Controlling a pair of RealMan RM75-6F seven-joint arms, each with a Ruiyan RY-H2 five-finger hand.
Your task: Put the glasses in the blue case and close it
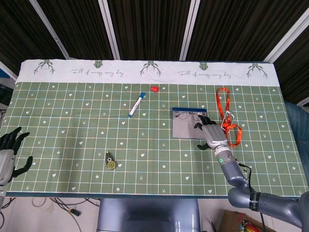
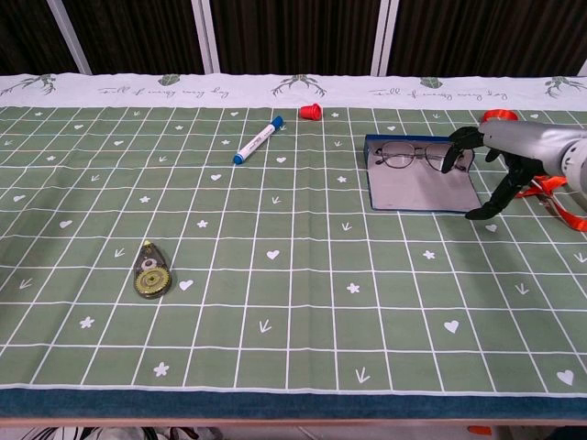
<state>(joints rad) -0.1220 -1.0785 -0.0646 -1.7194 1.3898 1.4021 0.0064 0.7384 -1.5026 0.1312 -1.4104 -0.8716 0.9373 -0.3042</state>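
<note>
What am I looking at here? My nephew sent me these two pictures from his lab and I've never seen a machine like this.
It is a robot with two arms ending in human-like hands, at a table covered by a green checked cloth. One picture looks down from its head, the other looks forward from its chest.

Its right hand hovers with spread fingers at the right edge of an open blue glasses case, holding nothing. Thin-rimmed glasses already lie in the case. Its left hand waits open at the table's left edge.

Also on the cloth: a blue-and-white marker pen, a small red cap, an olive correction-tape dispenser and an orange lanyard.
</note>
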